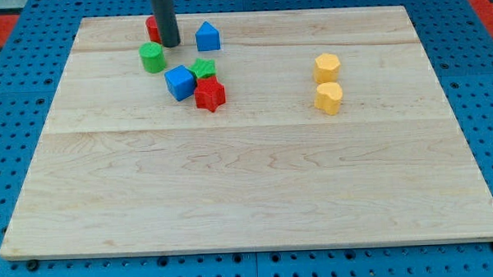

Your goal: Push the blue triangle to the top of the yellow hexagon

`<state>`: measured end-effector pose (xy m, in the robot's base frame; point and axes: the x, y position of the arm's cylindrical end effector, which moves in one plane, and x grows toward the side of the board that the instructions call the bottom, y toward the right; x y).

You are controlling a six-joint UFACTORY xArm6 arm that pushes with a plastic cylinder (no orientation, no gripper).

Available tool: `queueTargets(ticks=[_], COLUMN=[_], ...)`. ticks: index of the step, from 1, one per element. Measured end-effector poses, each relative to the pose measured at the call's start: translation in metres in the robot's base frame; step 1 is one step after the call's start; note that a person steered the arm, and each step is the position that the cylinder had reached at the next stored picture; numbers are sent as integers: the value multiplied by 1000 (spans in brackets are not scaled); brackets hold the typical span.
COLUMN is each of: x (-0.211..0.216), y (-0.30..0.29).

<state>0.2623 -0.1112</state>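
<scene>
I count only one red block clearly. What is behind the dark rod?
A red block sits behind the rod, above my tip; only its left edge shows, so its shape is hidden.

Rod: one, dark, straight, near upright. Enters the view at the top edge, about 11 o'clock from the view's centre, and runs down. My tip (171, 44): the lower end, set at table height in the view's upper left. Upper part of the rod is cut off by the frame; arm above is unseen.
</scene>
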Motion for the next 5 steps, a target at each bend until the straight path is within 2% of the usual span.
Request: queueTargets(ticks=[5], x=[-12], y=[70])
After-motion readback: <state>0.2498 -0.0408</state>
